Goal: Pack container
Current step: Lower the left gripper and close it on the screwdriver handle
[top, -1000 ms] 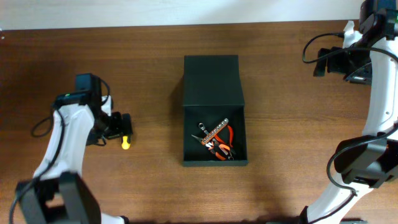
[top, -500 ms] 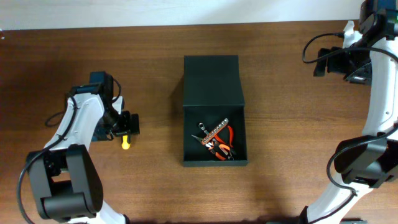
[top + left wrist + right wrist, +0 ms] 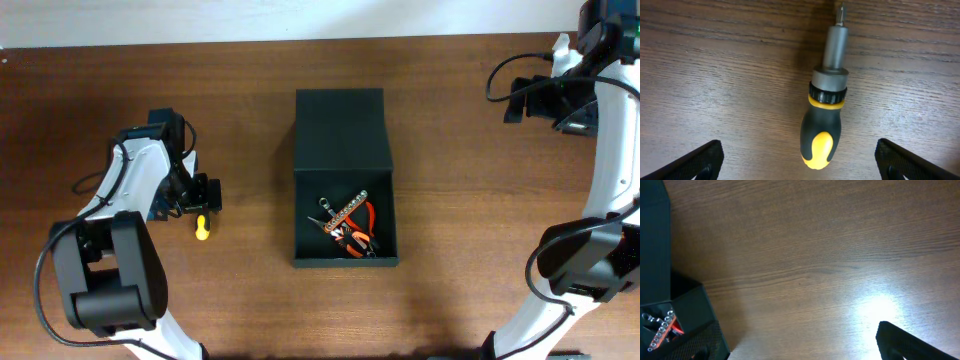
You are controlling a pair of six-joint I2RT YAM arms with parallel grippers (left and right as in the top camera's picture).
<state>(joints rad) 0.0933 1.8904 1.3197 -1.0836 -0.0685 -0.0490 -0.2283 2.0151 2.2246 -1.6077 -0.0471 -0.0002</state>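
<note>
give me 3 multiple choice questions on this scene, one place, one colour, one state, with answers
1. Where does the screwdriver lie? A) in the container B) on the table under the left gripper C) on a shelf
2. What colour is its handle's butt end? A) red B) yellow C) blue
3. How is the container's lid? A) open B) shut C) taken off
Answers: 1 B, the left wrist view shows it on bare wood between open jaws. 2 B, yellow tip on a black grip. 3 A, the flap stands folded back, hand tools showing inside.

Robot lab: two arms (image 3: 125, 195) (image 3: 612, 170) at a wooden table (image 3: 460, 210).
</note>
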